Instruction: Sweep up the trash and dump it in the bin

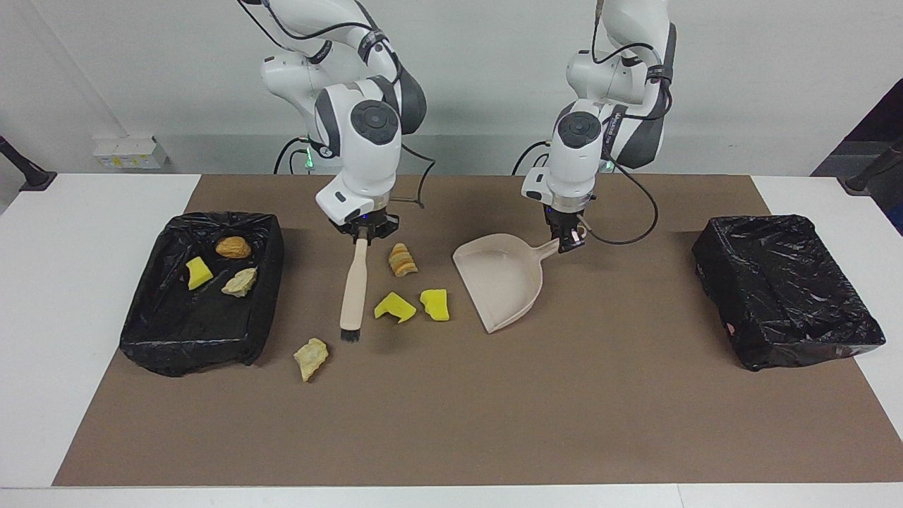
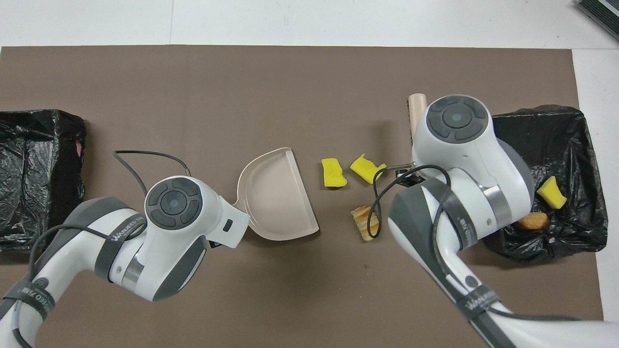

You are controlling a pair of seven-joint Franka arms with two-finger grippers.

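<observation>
On the brown mat (image 1: pixel 451 409) covering the surface, four scraps of trash lie loose: an orange-striped lump (image 1: pixel 402 259) nearest the robots, two yellow wedges (image 1: pixel 395 307) (image 1: pixel 436 305) side by side a little farther out, and a tan lump (image 1: pixel 310 358) farthest from the robots, close to a corner of the black-lined bin (image 1: pixel 204 349) at the right arm's end. Inside that bin rest three more pieces: a brown bread-like lump (image 1: pixel 233 247), a yellow wedge (image 1: pixel 198 272) and a tan scrap (image 1: pixel 240 282). The right tool (image 1: pixel 362 229) is clamped on the handle end of the beige brush (image 1: pixel 353 289), which slants away from the robots with its dark bristles held well above the mat, between the tan lump and the nearer yellow wedge and touching neither. The left tool (image 1: pixel 566 242) is clamped on the handle of the beige dustpan (image 1: pixel 501 279), whose open mouth faces the two yellow wedges, with one wedge just beside its lip. From the overhead view the dustpan (image 2: pixel 278 195) holds nothing, and the right arm covers the tan lump and part of the bin. A second black-lined bin (image 1: pixel 783 289) sits at the left arm's end, well apart from the trash.
</observation>
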